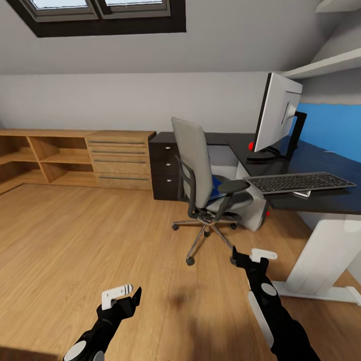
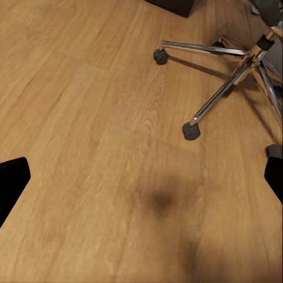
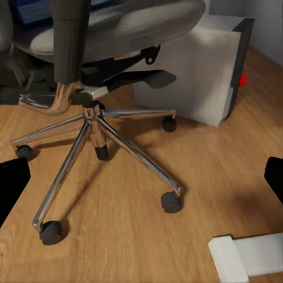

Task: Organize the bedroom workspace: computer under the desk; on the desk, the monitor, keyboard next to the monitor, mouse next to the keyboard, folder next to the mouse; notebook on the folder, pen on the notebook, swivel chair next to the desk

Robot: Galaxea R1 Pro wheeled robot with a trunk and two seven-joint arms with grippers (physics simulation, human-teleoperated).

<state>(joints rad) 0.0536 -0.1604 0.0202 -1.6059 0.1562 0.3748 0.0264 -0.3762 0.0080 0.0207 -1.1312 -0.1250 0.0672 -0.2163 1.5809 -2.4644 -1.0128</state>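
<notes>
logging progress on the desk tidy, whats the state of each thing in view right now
swivel chair: upright beside the desk, folder on its seat
folder: flat on chair seat
monitor: upright on desk
keyboard: flat on desk
computer: upright on the floor under the desk
left gripper: open, empty
right gripper: open, empty

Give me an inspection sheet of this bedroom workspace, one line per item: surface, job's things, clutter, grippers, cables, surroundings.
Surface: glossy black desk, white legs.
Job's things: monitor upright on the desk; keyboard in front of it, near the desk edge; blue folder on the swivel chair seat; computer on the floor beside the chair, under the desk. Mouse, notebook, pen: nothing seen.
Clutter: small red object by the monitor stand.
Grippers: left gripper and right gripper open, empty, above the floor.
Cables: nothing seen.
Surroundings: wooden shelving, black drawer unit, skylight, wood floor.
</notes>
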